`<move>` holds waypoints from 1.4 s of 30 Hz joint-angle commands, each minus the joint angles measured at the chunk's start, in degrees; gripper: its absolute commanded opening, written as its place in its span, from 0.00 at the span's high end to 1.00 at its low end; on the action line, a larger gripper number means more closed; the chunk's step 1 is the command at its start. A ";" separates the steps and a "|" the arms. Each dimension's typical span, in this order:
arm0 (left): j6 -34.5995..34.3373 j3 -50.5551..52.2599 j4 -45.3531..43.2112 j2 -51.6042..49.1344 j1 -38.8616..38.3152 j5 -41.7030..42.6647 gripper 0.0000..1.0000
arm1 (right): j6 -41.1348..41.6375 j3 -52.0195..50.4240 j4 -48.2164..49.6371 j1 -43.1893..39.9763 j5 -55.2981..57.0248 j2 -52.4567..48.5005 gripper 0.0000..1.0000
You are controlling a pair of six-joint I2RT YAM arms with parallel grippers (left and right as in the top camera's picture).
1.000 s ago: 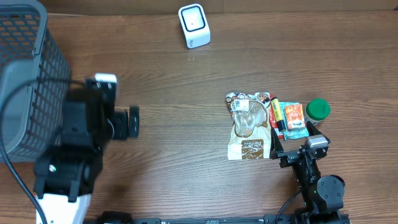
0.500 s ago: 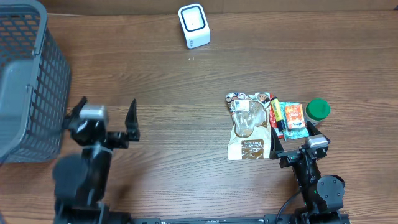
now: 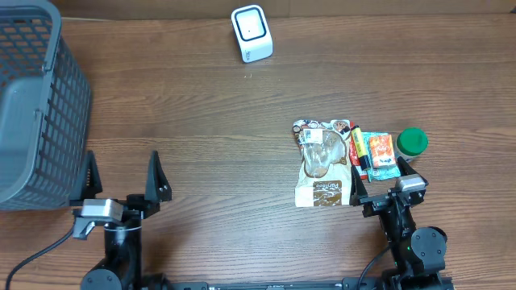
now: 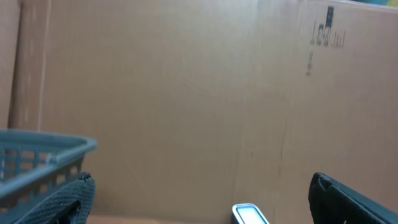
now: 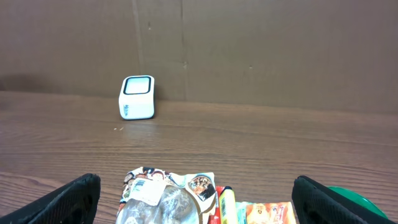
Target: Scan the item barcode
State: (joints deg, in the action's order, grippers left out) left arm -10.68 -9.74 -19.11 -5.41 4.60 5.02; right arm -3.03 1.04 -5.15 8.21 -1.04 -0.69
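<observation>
Both tools empty: left tool and right tool, fingers spread apart.
Several items cluster on the surface right of and nearer than the one white scanner, among them one snack bag, one yellow tube, one orange packet, one green-lidded jar; one grey basket sits far left of it.

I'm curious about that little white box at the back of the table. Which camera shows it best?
The overhead view: the scanner is whole there, its window facing the camera. The right wrist view also shows the scanner whole, but side-on. The left wrist view catches only its top edge.
</observation>
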 commanded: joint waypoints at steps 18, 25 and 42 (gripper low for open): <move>-1.75 9.46 13.68 5.22 0.42 -0.31 0.00 | -0.26 -0.59 0.33 -0.42 0.57 0.52 0.00; 1.70 9.46 22.05 5.22 0.42 -1.01 0.00 | -0.26 -0.59 0.33 -0.42 0.57 0.52 0.00; 7.30 9.46 23.41 5.22 0.42 -2.01 0.00 | -0.26 -0.59 0.33 -0.42 0.57 0.52 0.00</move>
State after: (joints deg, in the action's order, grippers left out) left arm -5.37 -0.51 4.12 -0.86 4.60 3.64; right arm -3.05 1.04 -5.15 8.21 -1.06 -0.69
